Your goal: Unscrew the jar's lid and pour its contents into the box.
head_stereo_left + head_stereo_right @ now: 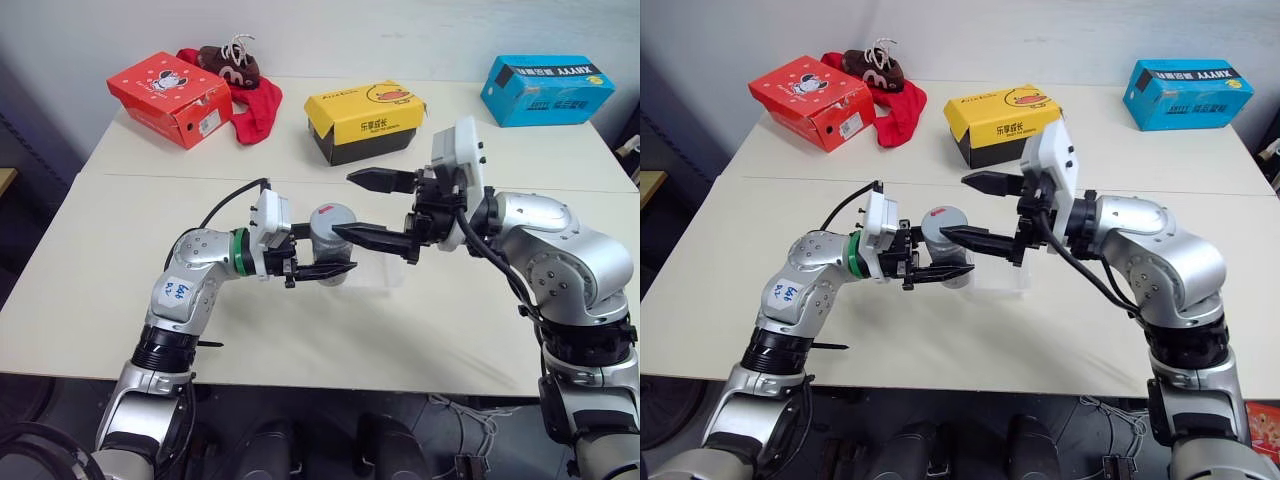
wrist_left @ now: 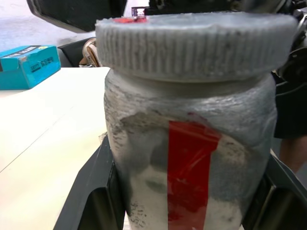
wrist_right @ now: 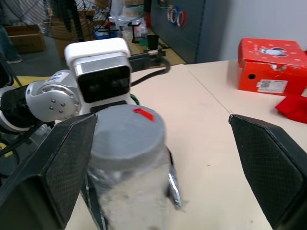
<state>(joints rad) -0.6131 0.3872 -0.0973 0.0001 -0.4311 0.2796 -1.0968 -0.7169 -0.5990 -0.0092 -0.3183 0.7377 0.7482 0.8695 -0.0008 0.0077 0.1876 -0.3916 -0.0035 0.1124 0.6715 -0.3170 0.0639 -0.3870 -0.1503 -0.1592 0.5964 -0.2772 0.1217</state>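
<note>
1. Left gripper (image 1: 322, 270) clamped on the jar (image 1: 330, 240), held upright above the tabletop (image 1: 120, 290) centre.
2. Lid (image 3: 127, 132) on the jar; unscrewing not yet done.
3. Right gripper (image 1: 372, 207) spread wide, level with the lid, one finger beside it, grasping nothing.
4. Box (image 1: 1002, 277) just right of the jar; pouring remains.

matt ribbed lid (image 2: 192, 45) on a rough, frosted jar (image 2: 192, 163) with glossy red tape.
</note>
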